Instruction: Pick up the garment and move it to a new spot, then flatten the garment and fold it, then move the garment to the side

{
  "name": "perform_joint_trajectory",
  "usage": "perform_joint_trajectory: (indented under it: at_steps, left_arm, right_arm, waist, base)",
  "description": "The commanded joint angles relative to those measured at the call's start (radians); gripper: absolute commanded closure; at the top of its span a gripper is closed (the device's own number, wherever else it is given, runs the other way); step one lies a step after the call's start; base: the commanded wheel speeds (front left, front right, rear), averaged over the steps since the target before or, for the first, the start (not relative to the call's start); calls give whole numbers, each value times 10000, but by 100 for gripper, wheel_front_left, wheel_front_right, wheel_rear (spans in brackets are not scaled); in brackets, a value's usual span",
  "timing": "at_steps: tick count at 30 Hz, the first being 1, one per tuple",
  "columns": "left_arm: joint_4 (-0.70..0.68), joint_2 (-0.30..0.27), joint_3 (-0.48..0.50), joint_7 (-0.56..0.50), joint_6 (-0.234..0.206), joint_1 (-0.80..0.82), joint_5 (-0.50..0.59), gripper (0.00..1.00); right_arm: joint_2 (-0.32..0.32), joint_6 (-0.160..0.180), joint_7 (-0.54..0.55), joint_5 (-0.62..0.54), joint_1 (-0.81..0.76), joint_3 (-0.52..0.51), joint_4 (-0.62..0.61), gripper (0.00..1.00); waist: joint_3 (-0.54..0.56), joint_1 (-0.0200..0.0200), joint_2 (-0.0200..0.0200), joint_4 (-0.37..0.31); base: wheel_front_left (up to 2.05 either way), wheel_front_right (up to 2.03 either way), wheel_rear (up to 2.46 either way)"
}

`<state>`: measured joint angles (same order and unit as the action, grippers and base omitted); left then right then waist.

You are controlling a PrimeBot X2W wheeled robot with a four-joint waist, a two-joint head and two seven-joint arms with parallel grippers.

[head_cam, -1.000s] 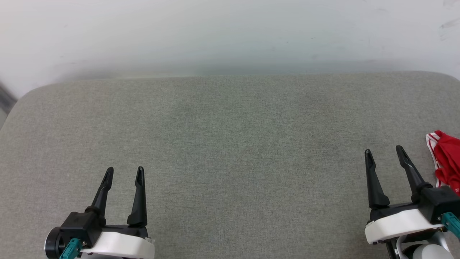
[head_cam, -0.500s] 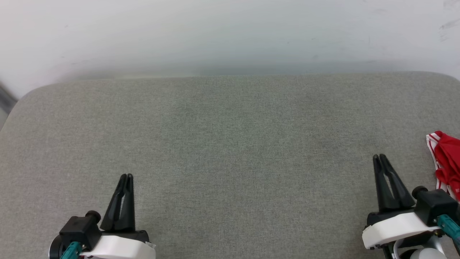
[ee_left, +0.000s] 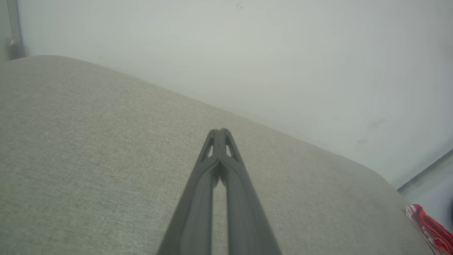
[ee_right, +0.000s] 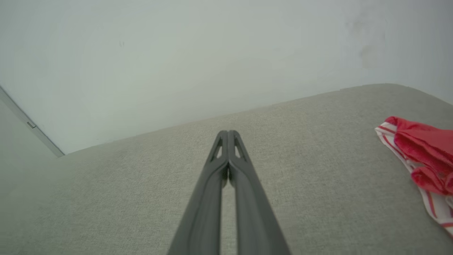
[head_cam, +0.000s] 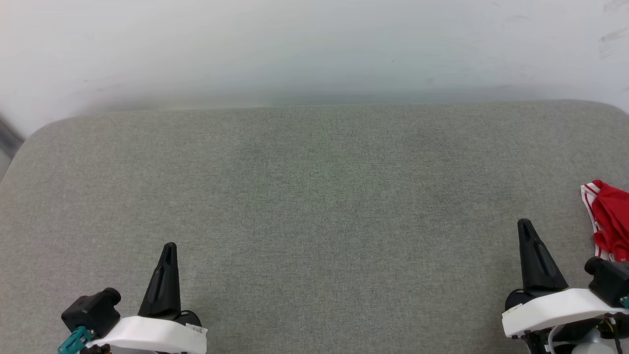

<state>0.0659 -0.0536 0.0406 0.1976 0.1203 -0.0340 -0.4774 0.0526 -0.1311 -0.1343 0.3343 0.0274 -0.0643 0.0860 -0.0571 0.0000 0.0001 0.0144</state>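
Note:
The garment (head_cam: 609, 221) lies bunched at the far right edge of the grey cushioned surface (head_cam: 314, 196), red cloth with white-and-red striped trim, cut off by the frame. It shows again in the right wrist view as the garment (ee_right: 421, 152) and in the left wrist view as the garment (ee_left: 428, 226). My right gripper (head_cam: 525, 225) is shut and empty, just left of the garment and apart from it. My left gripper (head_cam: 169, 247) is shut and empty at the lower left. Both wrist views show the fingertips pressed together: left gripper (ee_left: 219, 131), right gripper (ee_right: 227, 132).
A pale wall (head_cam: 314, 44) rises behind the surface's far edge. The surface has rounded corners at the far left and far right. A wide stretch of bare grey fabric lies between my two grippers.
Both grippers have gone from open to shut, with nothing between their fingers. Both have also dropped a little and turned.

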Motion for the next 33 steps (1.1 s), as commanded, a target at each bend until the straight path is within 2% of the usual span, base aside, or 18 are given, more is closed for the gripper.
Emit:
perform_joint_trajectory:
  at_steps: [1, 33]
  left_arm:
    - [-58, -86, 37, -86, 20, 271, -431, 100]
    - [685, -164, 177, -1207, 64, 770, -5023, 100]
  right_arm:
    - [-6, 1, 72, 476, 259, -46, -80, 100]
    - [-16, 3, 1068, 5507, 525, -239, 590, 100]
  waist:
    - [7, 0, -1, -2]
    - [165, 0, -1, -44]
  base:
    - [0, 0, 0]
    - [0, 0, 0]
